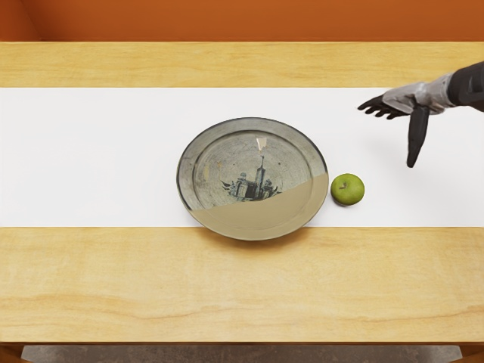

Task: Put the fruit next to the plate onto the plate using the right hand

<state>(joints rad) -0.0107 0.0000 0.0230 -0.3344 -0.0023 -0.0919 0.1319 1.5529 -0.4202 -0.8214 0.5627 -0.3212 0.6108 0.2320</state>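
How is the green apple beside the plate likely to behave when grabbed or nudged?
The green apple is round, so a sideways nudge would probably roll it on the flat white runner. It looks firm and smooth, so the open right hand likely needs a wrapping grasp. It sits close to the plate, whose rim may stop a roll.

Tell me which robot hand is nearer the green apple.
Right. The right robot hand sits up and right of the apple in the picture, fingers spread, apart from it. The left robot hand is out of view.
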